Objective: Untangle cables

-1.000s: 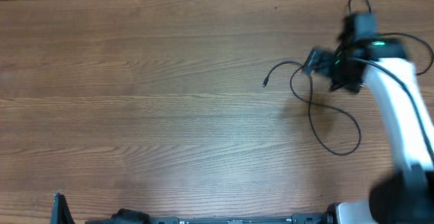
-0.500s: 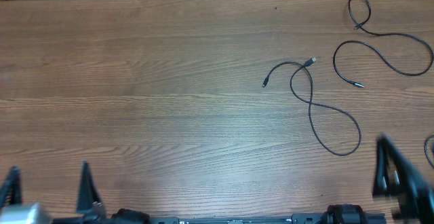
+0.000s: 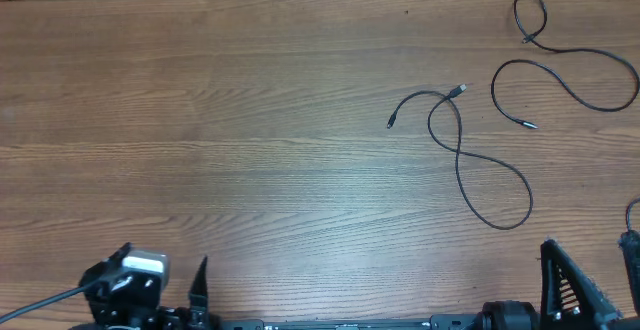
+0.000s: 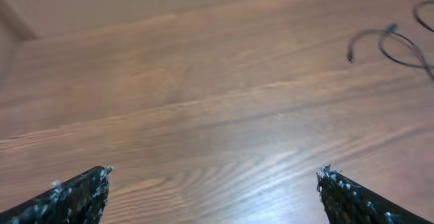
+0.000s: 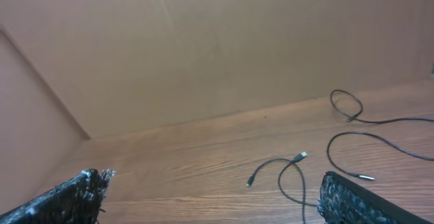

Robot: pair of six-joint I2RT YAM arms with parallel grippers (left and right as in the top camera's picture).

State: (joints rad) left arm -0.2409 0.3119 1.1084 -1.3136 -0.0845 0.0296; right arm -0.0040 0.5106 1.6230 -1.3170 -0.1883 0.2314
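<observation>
Two thin black cables lie apart on the right part of the wooden table. The first cable (image 3: 458, 150) has a silvery plug near its top and curls into a loop toward the front; it also shows in the right wrist view (image 5: 283, 168) and the left wrist view (image 4: 395, 43). The second cable (image 3: 570, 73) lies at the far right with a small loop at the back, also in the right wrist view (image 5: 369, 123). My left gripper (image 3: 165, 288) (image 4: 213, 187) is open and empty at the front left. My right gripper (image 3: 592, 275) (image 5: 213, 187) is open and empty at the front right.
A short black curve (image 3: 632, 210) shows at the right edge; I cannot tell what it is. A plain wall (image 5: 203, 41) stands behind the table's far edge. The arm bases sit along the front edge (image 3: 340, 323).
My right arm has drawn back from the cables to the front right edge, leaving both cables lying apart. My left gripper has shifted right along the front edge.
</observation>
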